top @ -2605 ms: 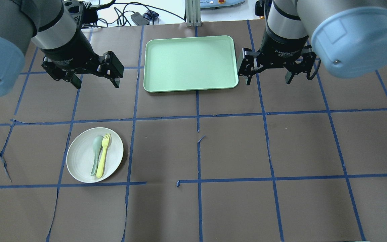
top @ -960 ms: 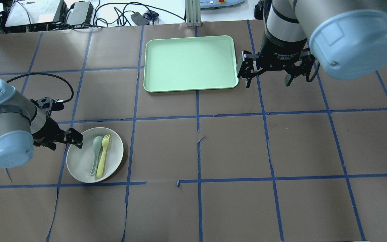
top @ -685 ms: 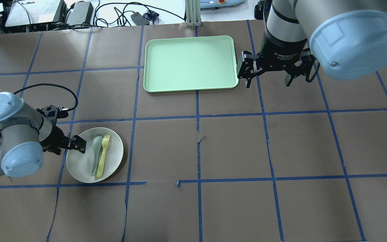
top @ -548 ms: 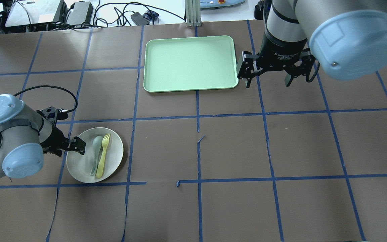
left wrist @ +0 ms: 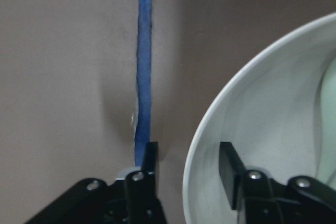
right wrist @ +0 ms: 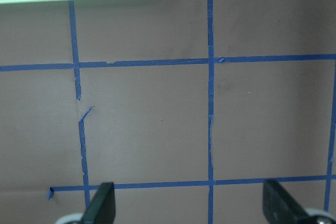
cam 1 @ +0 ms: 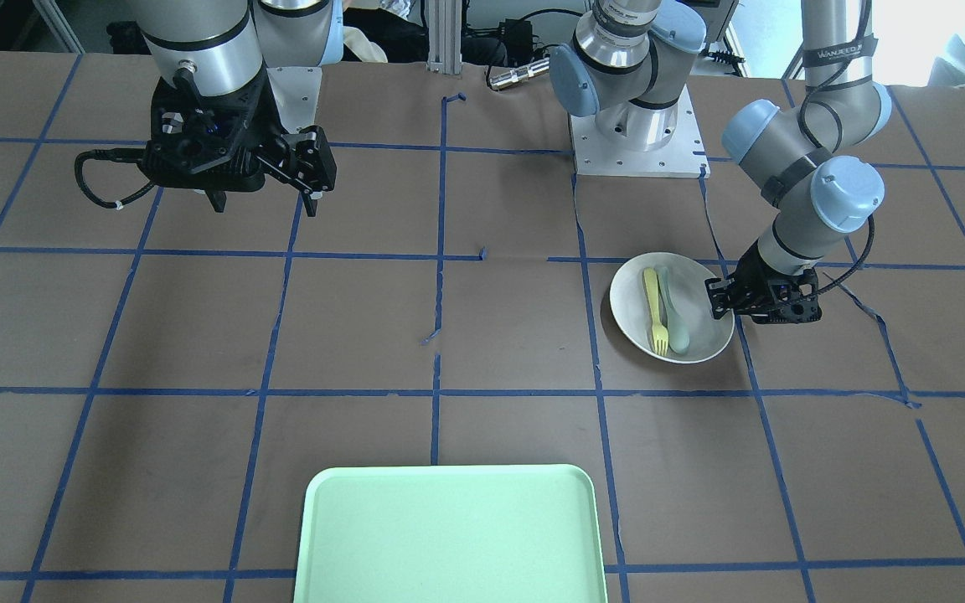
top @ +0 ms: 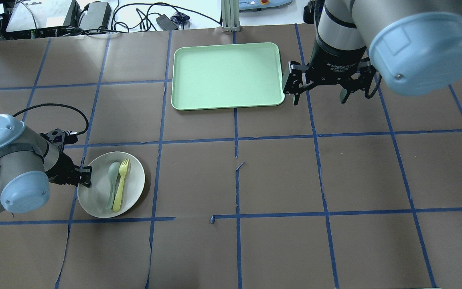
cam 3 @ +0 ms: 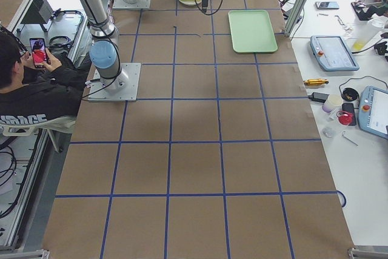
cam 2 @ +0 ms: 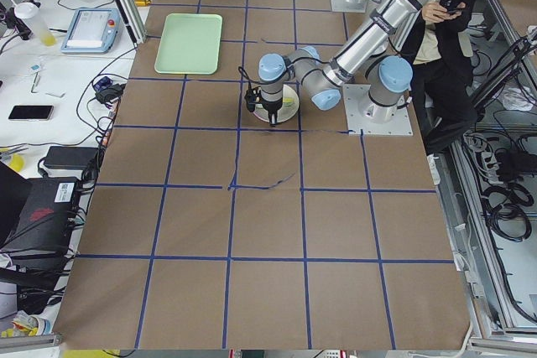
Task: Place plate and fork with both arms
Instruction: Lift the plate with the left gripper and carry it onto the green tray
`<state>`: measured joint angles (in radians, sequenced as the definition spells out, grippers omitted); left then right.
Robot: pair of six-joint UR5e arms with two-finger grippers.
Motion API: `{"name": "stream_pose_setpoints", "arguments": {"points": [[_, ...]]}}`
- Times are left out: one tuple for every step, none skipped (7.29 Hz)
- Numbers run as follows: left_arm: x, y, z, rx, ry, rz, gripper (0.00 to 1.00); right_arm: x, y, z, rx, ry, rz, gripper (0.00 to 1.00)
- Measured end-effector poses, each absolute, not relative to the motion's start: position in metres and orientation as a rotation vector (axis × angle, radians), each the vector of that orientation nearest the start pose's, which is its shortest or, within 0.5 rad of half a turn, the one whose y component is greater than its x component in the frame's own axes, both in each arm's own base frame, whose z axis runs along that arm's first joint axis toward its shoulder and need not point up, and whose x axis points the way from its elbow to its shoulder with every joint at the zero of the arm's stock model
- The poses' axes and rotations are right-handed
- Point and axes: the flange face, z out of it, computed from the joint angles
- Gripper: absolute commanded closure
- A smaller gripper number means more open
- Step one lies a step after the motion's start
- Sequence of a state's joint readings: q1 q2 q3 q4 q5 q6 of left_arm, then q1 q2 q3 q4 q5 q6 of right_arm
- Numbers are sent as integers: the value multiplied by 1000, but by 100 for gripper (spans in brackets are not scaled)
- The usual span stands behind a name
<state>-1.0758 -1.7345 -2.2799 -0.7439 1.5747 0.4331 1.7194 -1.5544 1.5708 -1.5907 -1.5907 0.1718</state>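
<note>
The off-white plate (top: 132, 180) lies on the table's front left, with the pale-yellow fork (top: 119, 188) lying on it. In the front-facing view the plate (cam 1: 629, 301) and fork (cam 1: 655, 311) show at the right. My left gripper (top: 79, 178) is low at the plate's left rim, one finger inside and one outside. The left wrist view shows its fingers (left wrist: 230, 171) drawn in around the rim (left wrist: 273, 129). My right gripper (top: 318, 95) hangs open and empty beside the tray's right edge.
A grey-green spoon (top: 111, 186) lies on the plate beside the fork. The mint-green tray (top: 227, 74) sits at the far middle of the table. Blue tape lines cross the brown table cover. A seated person shows in the side views.
My left arm swung from the far left down to the plate's left rim. Its fingers drew in around the rim and the plate shifted slightly left. The right arm stayed still.
</note>
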Motion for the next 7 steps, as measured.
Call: {"name": "stream_pose_setpoints", "arguments": {"points": [[81, -431, 179, -97, 3157, 62, 100, 204, -474, 482, 37, 3160, -11, 0], [82, -437, 184, -97, 3165, 43, 100, 204, -474, 482, 37, 3160, -11, 0], [82, -448, 193, -97, 3202, 23, 100, 204, -474, 482, 36, 3160, -10, 0], [82, -464, 207, -108, 3278, 24, 100, 204, -474, 482, 36, 3160, -11, 0], [81, -481, 224, -129, 3361, 20, 100, 204, -474, 482, 36, 3160, -12, 0], [77, -498, 240, -157, 3437, -12, 100, 204, -475, 482, 36, 3160, -11, 0], [64, -518, 253, -188, 3505, -64, 100, 204, -475, 481, 36, 3161, -10, 0]]}}
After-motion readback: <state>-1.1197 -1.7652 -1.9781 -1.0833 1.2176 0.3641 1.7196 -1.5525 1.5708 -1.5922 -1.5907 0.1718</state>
